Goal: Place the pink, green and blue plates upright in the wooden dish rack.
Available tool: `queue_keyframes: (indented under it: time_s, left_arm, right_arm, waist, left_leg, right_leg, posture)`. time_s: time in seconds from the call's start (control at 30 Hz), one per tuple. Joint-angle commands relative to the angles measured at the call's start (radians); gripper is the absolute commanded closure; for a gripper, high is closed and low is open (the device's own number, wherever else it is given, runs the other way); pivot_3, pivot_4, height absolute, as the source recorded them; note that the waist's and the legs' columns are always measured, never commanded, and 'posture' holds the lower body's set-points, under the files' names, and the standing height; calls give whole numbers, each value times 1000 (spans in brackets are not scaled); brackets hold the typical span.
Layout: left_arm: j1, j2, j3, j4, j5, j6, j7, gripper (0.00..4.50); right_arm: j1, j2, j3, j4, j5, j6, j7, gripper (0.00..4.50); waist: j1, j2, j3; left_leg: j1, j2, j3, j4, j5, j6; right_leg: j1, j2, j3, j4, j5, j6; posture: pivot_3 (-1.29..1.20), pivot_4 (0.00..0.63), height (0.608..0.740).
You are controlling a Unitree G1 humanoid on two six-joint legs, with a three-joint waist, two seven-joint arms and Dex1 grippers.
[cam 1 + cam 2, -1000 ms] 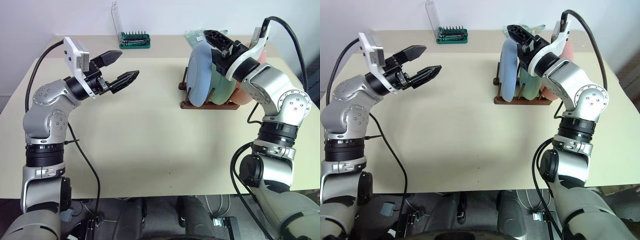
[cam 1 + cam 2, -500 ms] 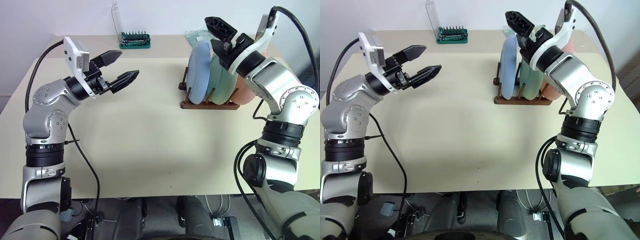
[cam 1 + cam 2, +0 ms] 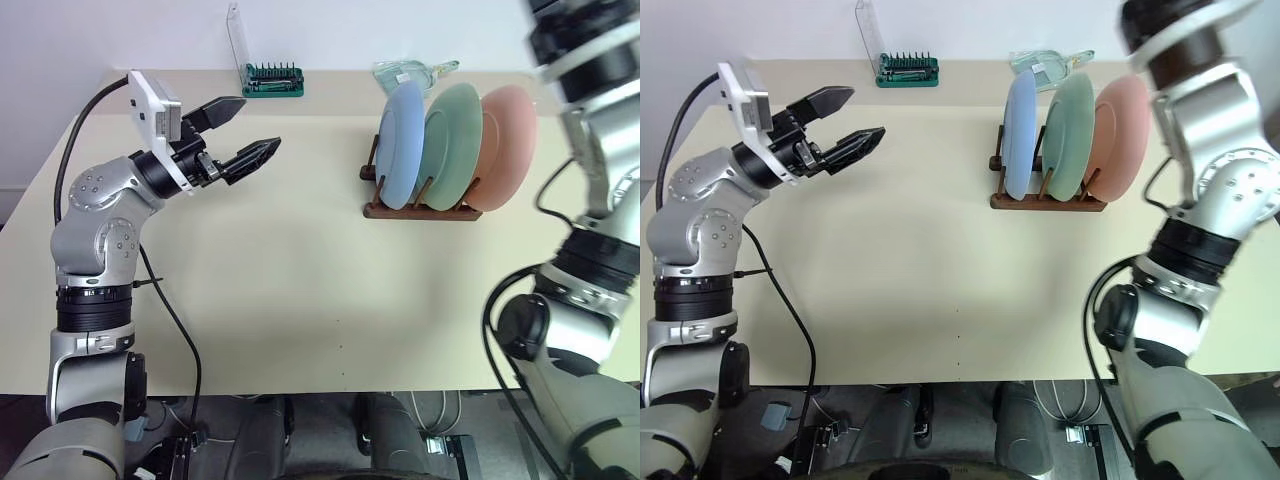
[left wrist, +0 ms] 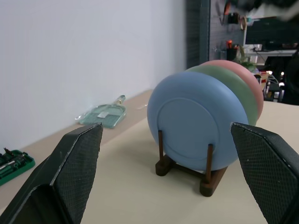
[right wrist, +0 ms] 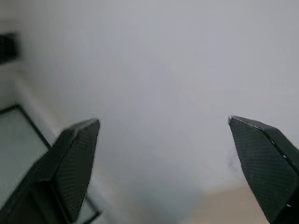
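1. We see the blue plate (image 3: pixel 402 144), green plate (image 3: pixel 452 132) and pink plate (image 3: pixel 505 132) upright side by side in the wooden dish rack (image 3: pixel 421 208), at the table's (image 3: pixel 300 290) far right.
2. Our left gripper (image 3: pixel 246 130) hovers well to their left, jaws apart and empty, pointing toward them.
3. Our right gripper (image 5: pixel 163 172) has jaws spread wide, holding nothing.
4. A second ago the right gripper sat over the plates; it has since lifted clear. The left has not moved.

blue plate (image 3: pixel 402 143), green plate (image 3: pixel 452 132), pink plate (image 3: pixel 506 132), reddish-brown rack (image 3: pixel 420 211)
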Motion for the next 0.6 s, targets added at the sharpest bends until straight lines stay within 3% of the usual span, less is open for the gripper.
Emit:
queue_keyframes:
  time_s: [0.03,0.13,0.33,0.6]
  left_arm:
    - [34,60,12,-34,-12,-12,-78,0]
    - [76,95,12,-56,-11,-22,-118,0]
    - [196,127,3,-176,-75,46,-181,0]
    - [217,66,-39,-126,-30,-40,-213,0]
  right_arm:
    - [173,-162,70,-114,-84,49,374,23]
    - [329,-285,136,-200,-195,-7,650,23]
    - [506,-385,185,-179,-385,-144,952,23]
    - [599,-392,174,-253,-461,-156,943,23]
  waist:
    - [-3,0,0]
    - [-11,2,1]
    - [-3,2,0]
    - [13,1,0]
  left_leg:
    - [0,0,0,0,0,0]
    - [1,0,1,-1,-1,1]
    - [2,0,0,0,0,1]
    - [2,0,0,1,0,1]
  right_leg:
    - [1,0,0,-1,0,0]
    - [0,0,0,-4,0,0]
    - [1,0,1,-4,0,0]
    - [2,0,0,-4,0,0]
  posture:
    - [0,150,724]
    - [0,150,724]
    - [0,150,724]
    - [0,150,724]
